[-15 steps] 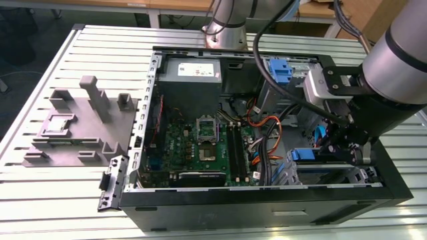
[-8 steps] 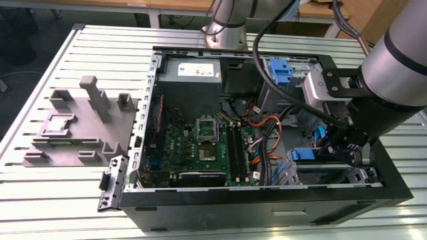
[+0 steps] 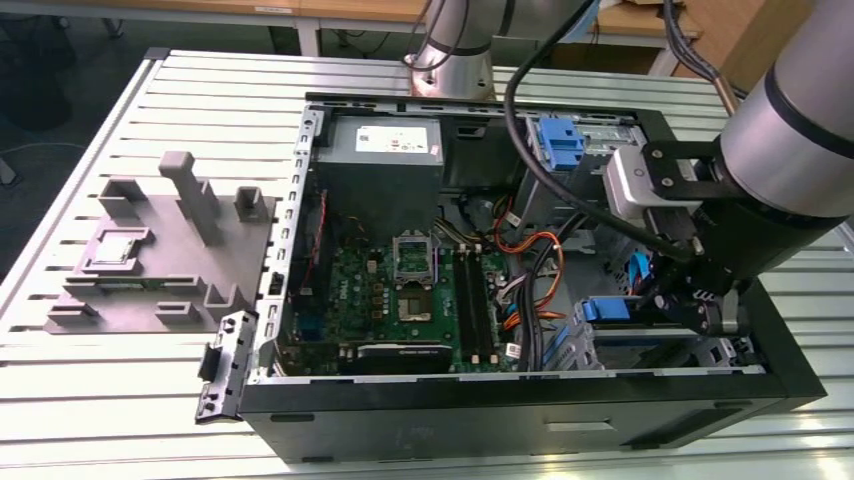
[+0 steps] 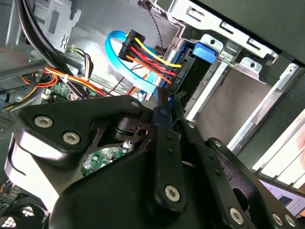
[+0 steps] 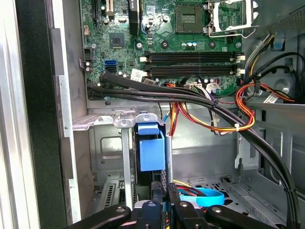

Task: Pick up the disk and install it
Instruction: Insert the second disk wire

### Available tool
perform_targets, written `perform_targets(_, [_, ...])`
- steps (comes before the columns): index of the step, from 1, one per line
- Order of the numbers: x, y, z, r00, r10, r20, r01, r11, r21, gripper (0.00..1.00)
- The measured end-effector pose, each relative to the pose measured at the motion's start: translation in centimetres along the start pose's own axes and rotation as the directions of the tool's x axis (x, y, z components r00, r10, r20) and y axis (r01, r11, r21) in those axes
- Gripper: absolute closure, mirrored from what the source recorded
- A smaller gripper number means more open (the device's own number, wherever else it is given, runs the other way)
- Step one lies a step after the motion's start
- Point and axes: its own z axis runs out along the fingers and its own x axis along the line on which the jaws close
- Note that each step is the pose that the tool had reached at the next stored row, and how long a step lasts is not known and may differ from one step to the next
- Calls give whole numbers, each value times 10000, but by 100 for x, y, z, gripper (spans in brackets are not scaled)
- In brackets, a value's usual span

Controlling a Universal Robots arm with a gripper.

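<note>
Disk [image 5: 151, 152] stands on edge in the metal drive bay [image 5: 107, 143] near the computer case's [image 3: 534, 410] front corner, its blue carrier tab facing out. The gripper [image 5: 164, 188] hangs just over its rear edge, beside the plugged cables [image 4: 150, 57]; the jaws look close together on that thin edge, but whether they really clamp it I cannot tell. I judge the disk stiff, rather heavy and sensitive to shock, with smooth metal faces; the blue plastic frame at the edges is the safer place to hold.
</note>
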Motion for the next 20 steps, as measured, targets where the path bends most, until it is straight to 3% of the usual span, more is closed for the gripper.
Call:
perform_targets(6, [0, 0, 0, 10000, 1, 5, -1, 10000, 0, 83])
perform_targets(7, [-1, -1, -10, 10000, 1, 5, -1, 10000, 0, 76])
perform_targets(13, [-16, -12, -137, 10000, 1, 4, -1, 10000, -7, 76])
perform_targets(16, [-19, -14, -158, 10000, 2, 0, -2, 10000, -13, 76])
perform_targets(20, [-20, -14, -159, 10000, 2, -4, -2, 10000, -14, 90])
